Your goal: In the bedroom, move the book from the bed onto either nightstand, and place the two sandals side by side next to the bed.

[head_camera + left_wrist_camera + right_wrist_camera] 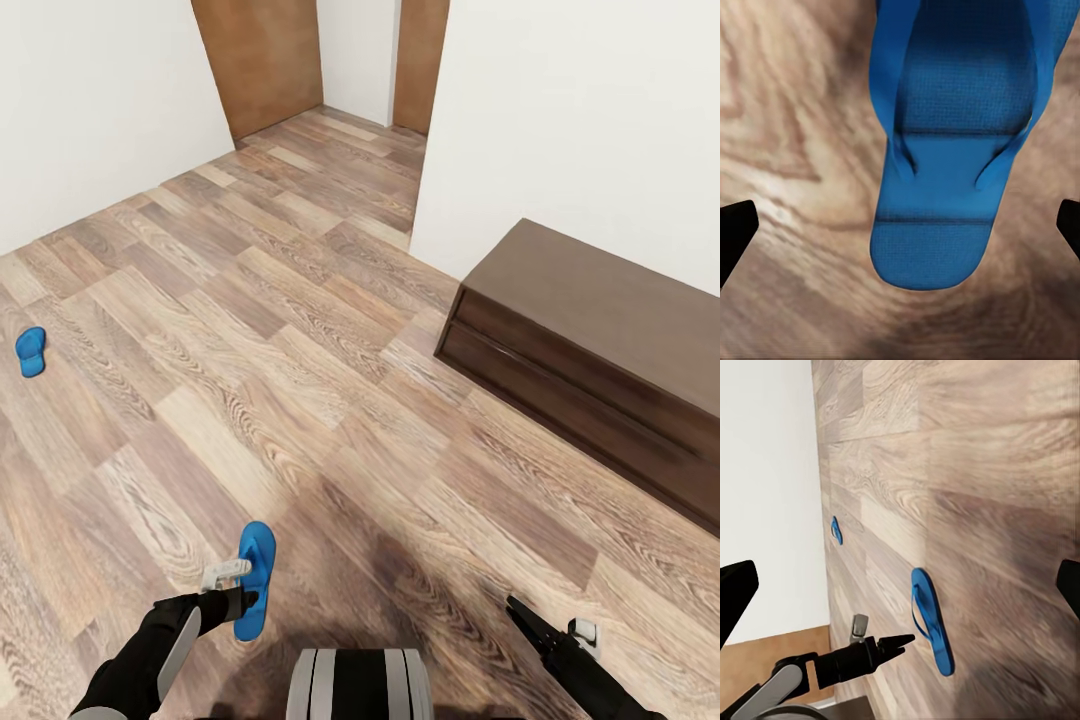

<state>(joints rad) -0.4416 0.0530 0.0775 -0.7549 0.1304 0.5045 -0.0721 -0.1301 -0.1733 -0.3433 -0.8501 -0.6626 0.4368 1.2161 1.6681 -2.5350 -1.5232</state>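
One bright blue sandal point(256, 578) lies flat on the wood-plank floor just in front of me. My left gripper point(246, 601) hangs over its near end. In the left wrist view the sandal point(945, 142) lies between the two dark fingertips point(735, 232), which stand wide apart, open and not touching it. The second sandal point(31, 351) lies far off to the left near the white wall. My right gripper point(523, 617) is low at the right, open and holding nothing. The right wrist view takes in the near sandal point(931, 624), the far sandal point(836, 530) and the left gripper point(897, 643).
A long dark-brown cabinet point(600, 350) stands against the white wall at the right. A doorway with brown wooden panels point(262, 60) opens at the back. Bare plank floor point(300, 330) stretches between the sandals and the cabinet.
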